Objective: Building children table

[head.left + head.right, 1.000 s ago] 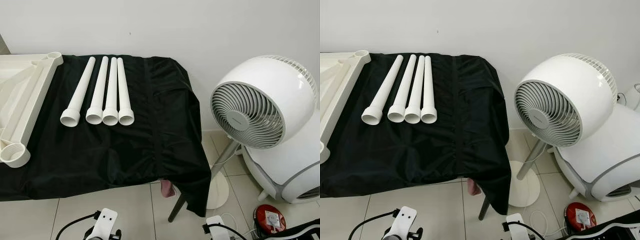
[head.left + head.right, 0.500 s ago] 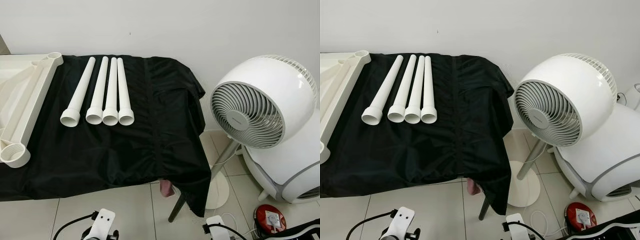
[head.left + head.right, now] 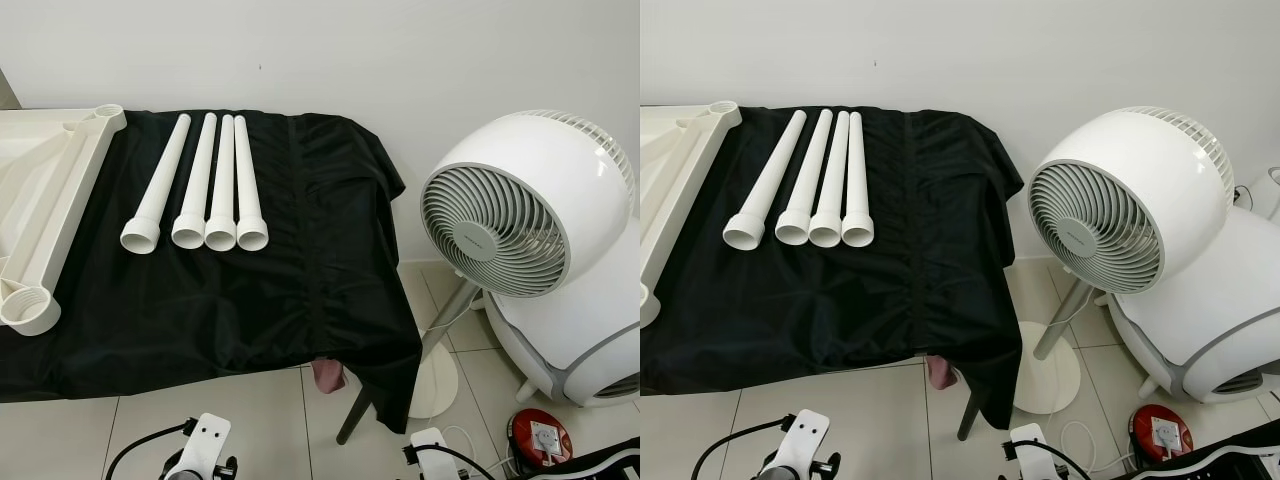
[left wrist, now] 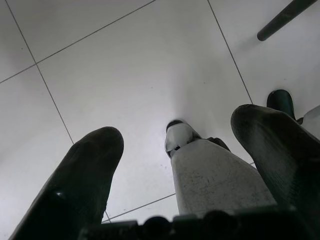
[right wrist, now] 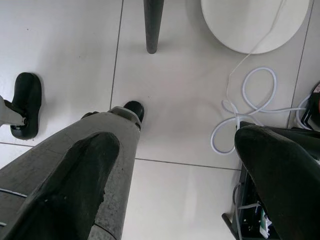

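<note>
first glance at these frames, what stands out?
Four white table legs lie side by side on the black cloth over the table, with the upturned cream tabletop at its left end. A big white fan stands on the floor to the right. Both tools hang open over the floor tiles.

A cloth (image 3: 250,290) covers the bench, hanging over its front and right edges. Four table legs (image 3: 200,185) lie on the cloth side by side, running front to back, wide ends toward the robot; the three on the right touch one another, and the leftmost sits slightly apart. The tabletop frame (image 3: 45,200) lies on the bench to the left of the legs. A fan (image 3: 520,205) stands on the floor to the right of the bench, before a rounded appliance (image 3: 585,340). A cable (image 5: 245,110) lies coiled on the floor beside the fan base (image 5: 255,22).
</note>
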Controlling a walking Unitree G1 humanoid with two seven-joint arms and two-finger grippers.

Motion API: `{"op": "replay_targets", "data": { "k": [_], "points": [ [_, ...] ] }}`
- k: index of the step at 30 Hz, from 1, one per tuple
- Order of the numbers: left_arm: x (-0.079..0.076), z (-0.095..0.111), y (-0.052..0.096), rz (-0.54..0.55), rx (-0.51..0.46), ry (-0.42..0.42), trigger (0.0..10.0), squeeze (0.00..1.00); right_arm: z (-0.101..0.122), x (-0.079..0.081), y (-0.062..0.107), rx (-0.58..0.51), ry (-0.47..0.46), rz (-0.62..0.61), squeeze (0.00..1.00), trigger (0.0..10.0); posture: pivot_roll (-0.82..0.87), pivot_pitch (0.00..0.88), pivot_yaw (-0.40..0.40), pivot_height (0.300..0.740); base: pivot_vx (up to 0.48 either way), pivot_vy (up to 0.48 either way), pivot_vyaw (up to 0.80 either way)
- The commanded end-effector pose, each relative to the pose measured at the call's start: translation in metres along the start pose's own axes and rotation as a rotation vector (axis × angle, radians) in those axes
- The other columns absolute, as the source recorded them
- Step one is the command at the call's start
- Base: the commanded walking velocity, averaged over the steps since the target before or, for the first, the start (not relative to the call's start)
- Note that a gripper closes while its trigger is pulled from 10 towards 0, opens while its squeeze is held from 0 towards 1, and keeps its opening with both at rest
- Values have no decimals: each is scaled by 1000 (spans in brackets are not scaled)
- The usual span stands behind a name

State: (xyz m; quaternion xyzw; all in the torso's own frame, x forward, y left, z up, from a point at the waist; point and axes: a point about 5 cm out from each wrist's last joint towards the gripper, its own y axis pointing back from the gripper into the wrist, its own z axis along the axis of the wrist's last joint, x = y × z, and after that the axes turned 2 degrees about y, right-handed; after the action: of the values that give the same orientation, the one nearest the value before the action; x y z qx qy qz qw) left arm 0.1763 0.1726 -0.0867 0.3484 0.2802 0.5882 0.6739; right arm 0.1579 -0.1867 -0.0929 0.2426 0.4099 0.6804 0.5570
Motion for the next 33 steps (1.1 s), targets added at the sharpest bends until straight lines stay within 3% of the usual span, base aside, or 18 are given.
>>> {"op": "replay_targets", "data": {
  "k": [1, 15, 23, 33],
  "points": [
    [-3, -6, 1, -17, 29, 11, 10000, 0, -3, 0, 0, 15, 0, -4, 0, 10000, 4, 0, -32, 740, 0, 0, 0],
    [-2, -2, 0, -12, 22, 13, 10000, 0, 1, -4, 0, 10, 14, -12, 0, 10000, 10, 0, -35, 740, 0, 0, 711],
    [-3, -5, 0, -8, 38, 26, 10000, 0, 4, -7, -1, 1, 1, -24, 0, 10000, 8, 0, -34, 740, 0, 0, 0],
    [-4, -15, 2, 2, 74, 31, 10000, 0, -1, 1, 0, 19, 6, -17, 0, 10000, 7, 0, -35, 740, 0, 0, 0]
  ]
}}
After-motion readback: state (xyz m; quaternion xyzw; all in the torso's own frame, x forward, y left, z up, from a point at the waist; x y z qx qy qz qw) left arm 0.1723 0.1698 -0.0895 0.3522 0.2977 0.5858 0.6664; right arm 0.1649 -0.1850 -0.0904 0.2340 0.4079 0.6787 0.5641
